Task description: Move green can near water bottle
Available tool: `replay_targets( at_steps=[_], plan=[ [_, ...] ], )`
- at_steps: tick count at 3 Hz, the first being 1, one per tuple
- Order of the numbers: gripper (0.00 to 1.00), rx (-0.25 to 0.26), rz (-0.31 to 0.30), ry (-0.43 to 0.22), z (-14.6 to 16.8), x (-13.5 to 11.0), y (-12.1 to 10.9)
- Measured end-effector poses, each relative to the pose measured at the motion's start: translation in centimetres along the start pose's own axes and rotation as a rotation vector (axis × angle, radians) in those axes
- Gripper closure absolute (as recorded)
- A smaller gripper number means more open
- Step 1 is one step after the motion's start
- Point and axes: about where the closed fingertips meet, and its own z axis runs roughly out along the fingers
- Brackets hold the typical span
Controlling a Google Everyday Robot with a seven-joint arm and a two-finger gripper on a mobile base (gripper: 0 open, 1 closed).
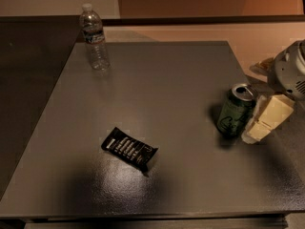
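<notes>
The green can [235,111] stands upright near the right edge of the grey table [162,94], its silver top showing. My gripper [251,103] comes in from the right at the can, open. One pale finger [267,119] lies just to the right of the can, close to it or touching. The other finger [261,67] shows behind, further back. The can is not lifted. The water bottle [94,37], clear with a white cap and a dark label, stands upright at the table's far left corner, far from the can.
A flat black snack packet [129,148] lies on the table's front middle, between the can and the bottle's side. The table's right edge runs beneath the gripper's fingers. A dark counter [28,80] borders the table's left side.
</notes>
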Motion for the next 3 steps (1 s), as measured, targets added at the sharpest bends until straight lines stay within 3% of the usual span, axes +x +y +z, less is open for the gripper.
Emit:
replay_targets(
  at_steps=[1, 3],
  plan=[
    [0.00, -0.029, 0.035, -0.022, 0.80, 0.01, 0.12],
    [0.41, -0.071, 0.078, -0.080, 1.14, -0.67, 0.45]
  ],
)
